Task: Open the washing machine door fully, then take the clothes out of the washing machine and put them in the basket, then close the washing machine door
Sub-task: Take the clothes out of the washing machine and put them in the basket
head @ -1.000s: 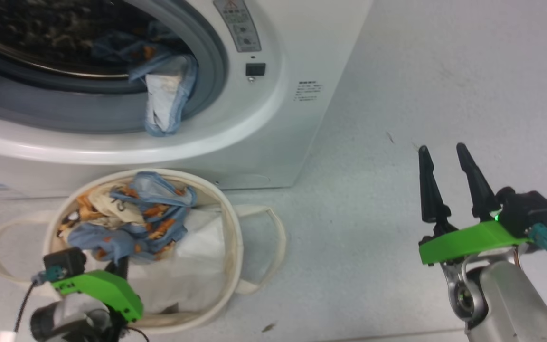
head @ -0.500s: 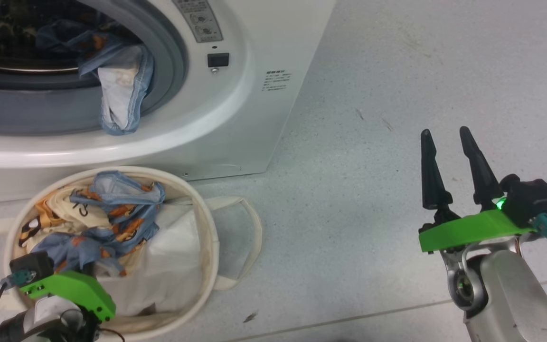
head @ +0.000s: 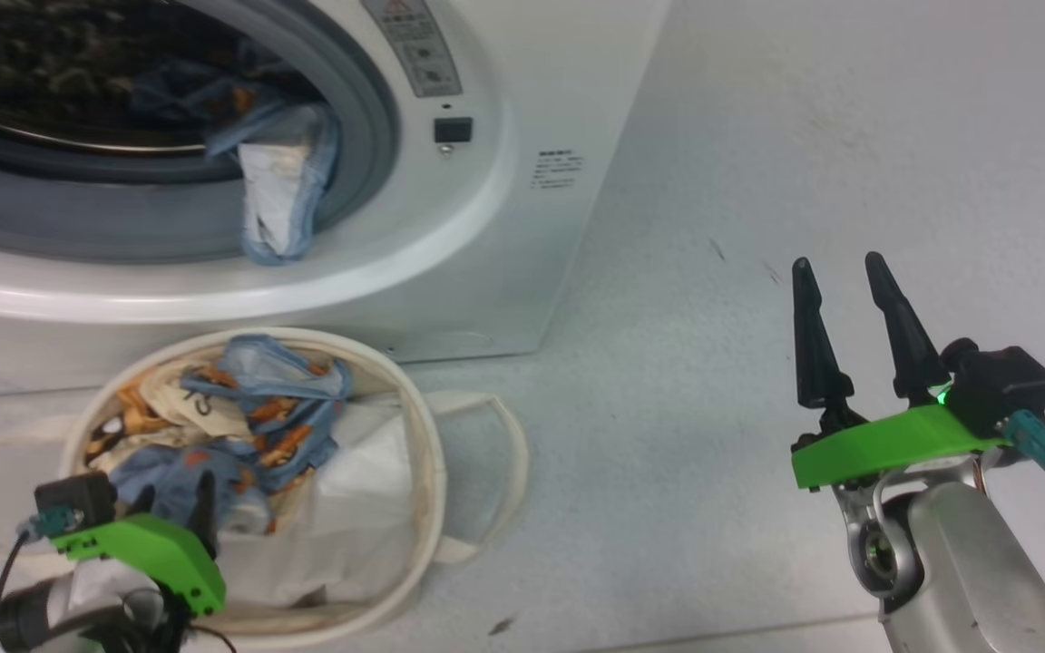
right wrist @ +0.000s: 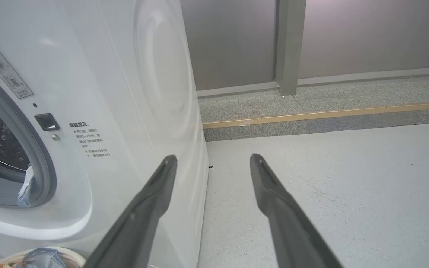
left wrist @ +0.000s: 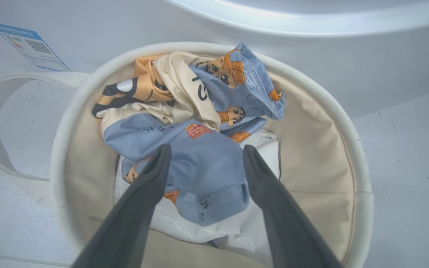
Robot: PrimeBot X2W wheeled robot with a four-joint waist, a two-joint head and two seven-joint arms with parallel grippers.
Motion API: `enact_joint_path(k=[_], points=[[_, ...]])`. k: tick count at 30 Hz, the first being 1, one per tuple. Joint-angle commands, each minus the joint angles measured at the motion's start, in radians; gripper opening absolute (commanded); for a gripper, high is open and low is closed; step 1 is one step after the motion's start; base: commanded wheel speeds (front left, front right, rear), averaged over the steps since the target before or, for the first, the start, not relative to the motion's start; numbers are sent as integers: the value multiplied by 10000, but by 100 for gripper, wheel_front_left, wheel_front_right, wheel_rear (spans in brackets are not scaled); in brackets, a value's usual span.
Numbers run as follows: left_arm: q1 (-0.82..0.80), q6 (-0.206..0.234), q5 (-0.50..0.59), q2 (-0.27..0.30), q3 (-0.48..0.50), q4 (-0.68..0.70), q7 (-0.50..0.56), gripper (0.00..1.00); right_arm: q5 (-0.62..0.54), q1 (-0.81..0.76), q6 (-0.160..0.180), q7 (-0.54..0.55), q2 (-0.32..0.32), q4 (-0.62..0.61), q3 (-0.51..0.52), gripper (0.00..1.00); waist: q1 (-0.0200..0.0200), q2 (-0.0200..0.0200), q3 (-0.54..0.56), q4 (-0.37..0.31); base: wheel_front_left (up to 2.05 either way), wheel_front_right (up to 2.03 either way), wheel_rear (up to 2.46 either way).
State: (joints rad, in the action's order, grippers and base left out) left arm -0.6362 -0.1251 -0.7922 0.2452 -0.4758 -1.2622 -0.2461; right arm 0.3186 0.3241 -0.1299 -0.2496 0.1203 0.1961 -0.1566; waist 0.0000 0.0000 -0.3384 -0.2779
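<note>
The white washing machine (head: 504, 227) stands at the upper left with its opening uncovered; its door is out of view. A light-blue garment of the clothes (head: 282, 195) hangs over the grey rubber ring. Below it on the floor sits the cream basket (head: 423, 435), with blue and cream clothes (left wrist: 199, 111) bunched inside. My left gripper (left wrist: 206, 149) hangs just above that pile, open, its fingers either side of a blue fold and holding nothing. My right gripper (head: 835, 263) is open and empty over bare floor to the machine's right. The right wrist view shows the machine's front (right wrist: 125, 93).
A flat white sheet (left wrist: 237, 230) lies in the basket under the clothes. The basket's looped handles (head: 500, 472) stick out to both sides. Right of the machine is grey floor (head: 804, 136); behind it is a raised ledge with a wooden strip (right wrist: 330, 111) below a grey wall.
My left gripper has opened above the clothes in the basket. The head camera swung right and then back toward the left. The right gripper has stayed open.
</note>
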Motion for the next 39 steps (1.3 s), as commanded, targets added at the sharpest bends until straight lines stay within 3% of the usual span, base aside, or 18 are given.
enact_joint_path(k=[1,11,19,25,30,39], points=[[-269,-55,82,487,257,298,-144,100,29,19,-8,-122,17,-257,-203,100,0,0,285,241,0,0,0],[330,140,1167,1050,1450,2746,-154,100,114,-403,-8,-122,-20,0,-334,100,0,0,1411,692,0,0,0],[2032,350,2283,1097,2876,5248,-155,100,123,-932,-8,-122,-21,228,-391,100,0,0,2494,679,0,0,0],[3481,770,3048,1154,3750,7192,-156,100,110,-1157,-8,-122,-53,315,-476,100,0,0,2912,570,0,0,0],[4427,1087,3289,1224,4447,8571,-156,100,123,-1234,-8,-122,-89,350,-585,100,0,0,3095,547,0,0,0],[5713,1283,3378,1250,4801,9977,-132,100,124,-1352,-8,-122,-76,406,-710,100,0,0,3432,383,0,0,0]])
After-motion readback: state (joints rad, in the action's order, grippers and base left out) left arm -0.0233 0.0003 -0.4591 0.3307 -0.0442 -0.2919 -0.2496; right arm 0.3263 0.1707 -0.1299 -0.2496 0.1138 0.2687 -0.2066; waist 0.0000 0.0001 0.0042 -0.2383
